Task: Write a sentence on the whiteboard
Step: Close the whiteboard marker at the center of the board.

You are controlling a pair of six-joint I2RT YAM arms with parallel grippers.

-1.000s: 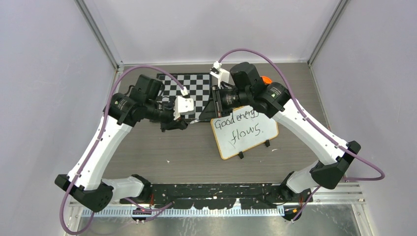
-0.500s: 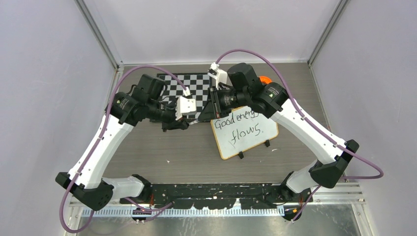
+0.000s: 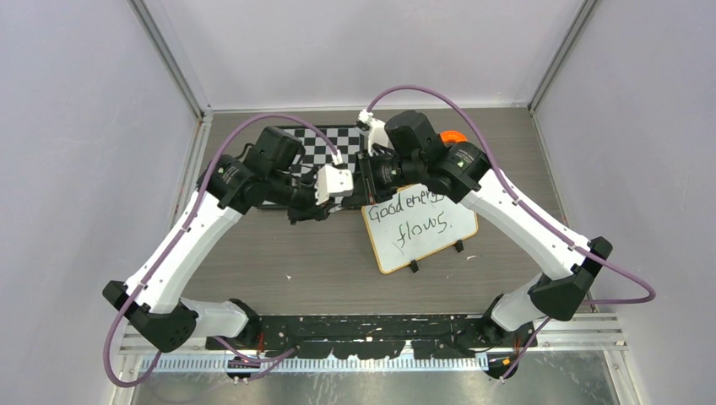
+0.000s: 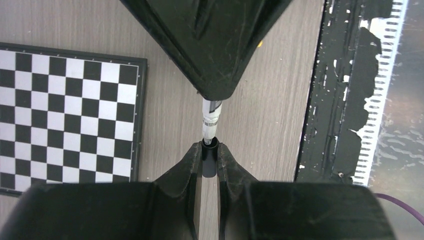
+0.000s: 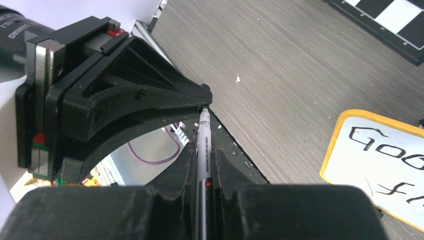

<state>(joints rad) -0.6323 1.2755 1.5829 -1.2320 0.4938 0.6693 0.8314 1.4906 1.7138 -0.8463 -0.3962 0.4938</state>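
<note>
The left gripper (image 4: pixel 210 150) has its jaws pressed together on the black end of a marker (image 4: pixel 211 117). The right gripper (image 5: pixel 202 150) is clamped on the barrel of the same marker, so the pen runs straight from one set of fingers into the other. The two grippers point at each other, tip to tip, above the table (image 3: pixel 321 253) just off the right near corner of the chessboard (image 3: pixel 325 143).

The left arm rises from its base at the near left, runs toward the far side, then bends at the elbow so that its wrist points right. The right arm rises from the near right, slants far and left, and its wrist points left over the far edge of the whiteboard (image 3: pixel 420 226).

The whiteboard lies flat on the table right of centre, turned a little, just right of the chessboard's near corner. On it is handwritten "Good energy flows".
</note>
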